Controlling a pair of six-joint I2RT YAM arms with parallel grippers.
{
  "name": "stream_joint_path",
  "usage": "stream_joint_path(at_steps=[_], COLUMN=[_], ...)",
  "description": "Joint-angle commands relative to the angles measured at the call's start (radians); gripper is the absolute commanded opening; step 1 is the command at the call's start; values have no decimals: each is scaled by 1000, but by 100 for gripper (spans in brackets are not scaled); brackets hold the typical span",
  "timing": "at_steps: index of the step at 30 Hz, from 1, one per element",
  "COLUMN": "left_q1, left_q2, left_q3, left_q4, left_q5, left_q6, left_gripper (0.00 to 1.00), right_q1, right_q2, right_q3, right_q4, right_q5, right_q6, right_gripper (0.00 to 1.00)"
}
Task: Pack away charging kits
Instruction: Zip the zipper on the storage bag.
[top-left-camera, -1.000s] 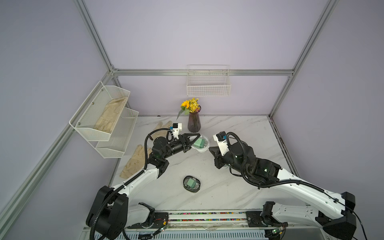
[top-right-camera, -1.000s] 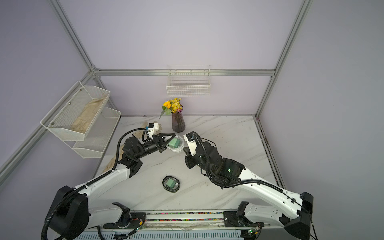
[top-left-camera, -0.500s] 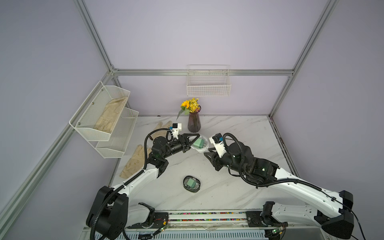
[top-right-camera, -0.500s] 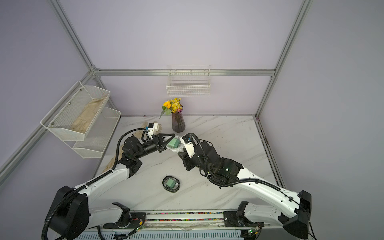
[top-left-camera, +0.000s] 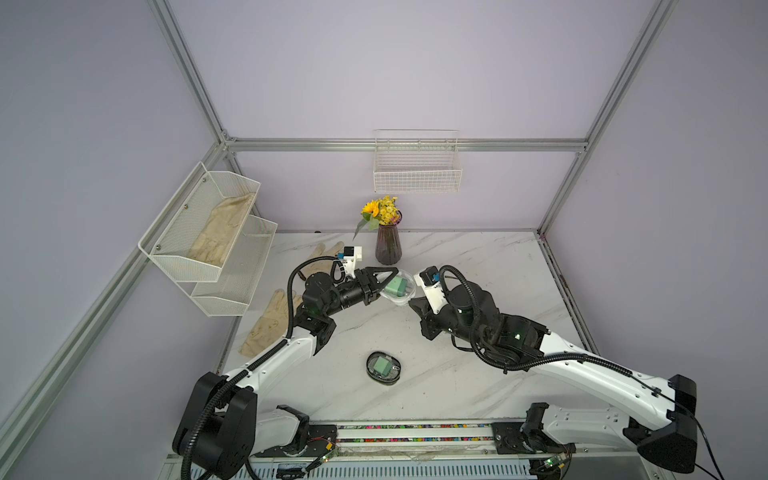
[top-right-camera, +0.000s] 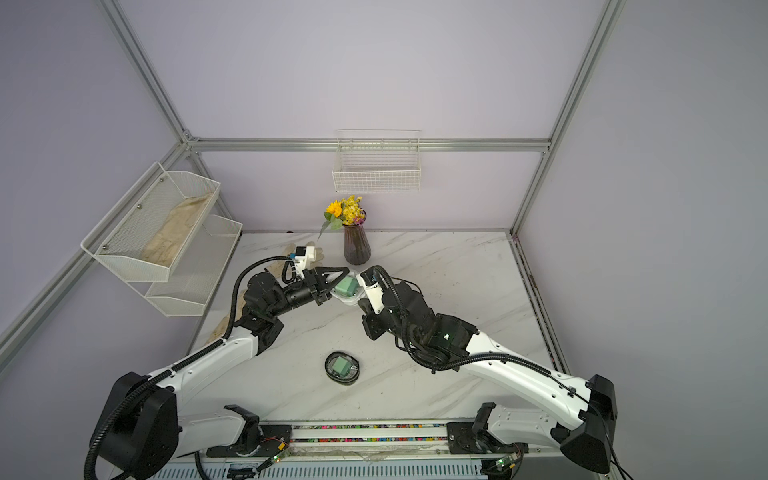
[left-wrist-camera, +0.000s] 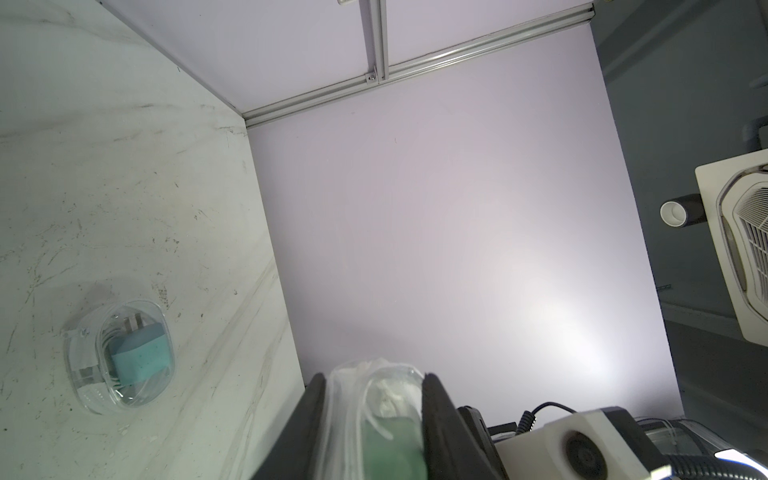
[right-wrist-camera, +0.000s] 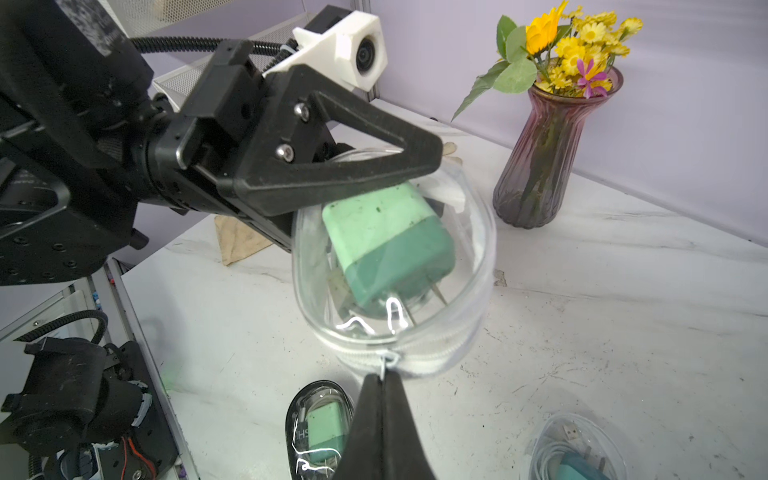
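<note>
Late stage, I'd judge: all three kits are already inside cases.

**Kit one:** the black-rimmed case (top-left-camera: 383, 368) lies flat on the table (top-left-camera: 498, 257), lower centre in both top views. Mint charger and cable are inside. It looks zipped, and no claw is near it.

**Kit two:** the blue-charger case (left-wrist-camera: 124, 328) also lies flat on the table, with white cable coiled round the light blue charger. The right arm hides it in the top views, so only the wrist cameras show it. Zip state not readable.

**Kit three:** this is the one in hand.
- The held case (right-wrist-camera: 469, 257) sits at frame centre in both top views, just in front of the vase (top-left-camera: 387, 245). It is lifted off the table and tilted.
- The mint-green charger (right-wrist-camera: 386, 241) is inside, prongs toward the zip end, with the cable partly hidden under it.
- The left claw (top-left-camera: 390, 283) clamps the held case across its flat faces.
- The right claw (right-wrist-camera: 380, 384) is closed tight, tips pinched on the zipper pull (right-wrist-camera: 385, 363) at the end of the case.
- How far the zip has run round the rim I cannot tell, as glare blurs the teeth.

**Left to do, my guess:** run the zip shut on this case, then set it down. Nothing shows whether the cases then go anywhere, e.g. the wire basket (top-left-camera: 417, 174) on the back wall.

Cream gloves (top-left-camera: 270, 320) lie centre-left on the table and are not part of this.
</note>
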Motion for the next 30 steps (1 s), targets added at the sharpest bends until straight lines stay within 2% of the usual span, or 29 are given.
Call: stream_joint_path(at_steps=[1,7,13,15,17,20,30], left_q1=[4,9,16,19,25,40,115], left_q2=[-51,-53,-59,-67,-78,-93,-110], left_q3=[100,102,103,115,132,145,136], left_q4=[45,43,21,-10,-75,-114,-94], left_q5=[27,41,109,146,177,214,287], left_q6=[11,13,30,59,109,160,204], left_gripper=[22,21,15,10,0,0,0], right_q1=[5,5,5,5,5,5,5], right_q2=[-5,-27,25,42,58,75,104], right_q3=[33,40,96,123,152,192,256], right_q4=[-15,-42,-116,-152,-189,-240,-335], right_q5=[57,141,217,227,238,240,255], right_q6=[2,1,-35,-62,-78,-108,-166], right_gripper=[0,0,0,0,0,0,0])
